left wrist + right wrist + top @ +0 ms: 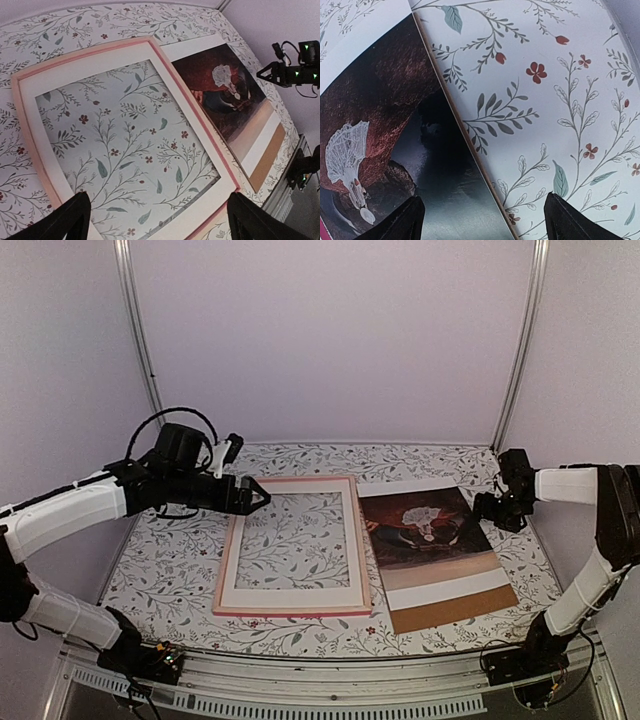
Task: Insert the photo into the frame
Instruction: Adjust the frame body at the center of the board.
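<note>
The frame (292, 611), a thin pink border with a wide white inner band, lies flat mid-table, and the flowered cloth shows through its opening. The photo (425, 525), a dark red-brown scene with a small white figure, lies just right of it. My left gripper (262, 498) hovers open over the frame's far left corner; in the left wrist view the gripper (160, 225) spans the frame (34, 130), with the photo (225, 95) beyond. My right gripper (488, 508) is open at the photo's right edge. In the right wrist view its jaws (482, 222) straddle the photo's (380, 125) edge and hold nothing.
The photo rests on a white sheet (445, 588) and a plain brown board (455, 610), both sticking out toward me. The flowered tablecloth (160, 580) covers the table. Pale walls and metal posts (140, 330) close in the back and sides.
</note>
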Controlling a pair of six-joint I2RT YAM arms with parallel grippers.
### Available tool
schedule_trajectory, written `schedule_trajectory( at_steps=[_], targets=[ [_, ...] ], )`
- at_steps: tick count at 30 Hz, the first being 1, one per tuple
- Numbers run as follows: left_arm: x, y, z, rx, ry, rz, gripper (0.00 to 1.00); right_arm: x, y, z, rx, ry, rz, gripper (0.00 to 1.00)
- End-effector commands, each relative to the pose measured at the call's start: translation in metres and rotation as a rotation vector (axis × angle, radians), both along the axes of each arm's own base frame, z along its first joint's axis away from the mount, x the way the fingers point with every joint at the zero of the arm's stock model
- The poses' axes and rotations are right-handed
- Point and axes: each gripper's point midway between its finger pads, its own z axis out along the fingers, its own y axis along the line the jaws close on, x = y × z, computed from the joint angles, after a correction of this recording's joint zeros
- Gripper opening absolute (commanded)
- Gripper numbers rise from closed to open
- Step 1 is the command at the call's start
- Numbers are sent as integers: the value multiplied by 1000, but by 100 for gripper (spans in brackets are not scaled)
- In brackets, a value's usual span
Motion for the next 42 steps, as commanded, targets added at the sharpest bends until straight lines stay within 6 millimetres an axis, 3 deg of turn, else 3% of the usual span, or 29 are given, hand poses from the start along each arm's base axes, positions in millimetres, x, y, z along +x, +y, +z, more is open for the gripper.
schedule_trajectory(
  at_steps=[1,14,18,25,28,32,42],
  targets=[
    [-11,-52,13,-92,-45,-68,97,-2,13,-1,58,-25,46,86],
    [-58,-204,-33,49,-24,-278,97,-15,15,-22,83,12,47,86],
    [-64,-238,-68,136,15,-321,96,-18,17,-23,96,13,53,85],
    [-79,-292,-107,194,46,-407,96,-23,21,-20,117,1,61,85],
    [-81,-302,-128,227,76,-419,95,-24,22,-21,124,1,63,85],
    [-79,-300,-148,275,94,-406,94,-25,22,-22,130,2,62,85],
    [-63,-267,-176,384,127,-315,92,-28,21,-26,126,11,60,84]
  ],
)
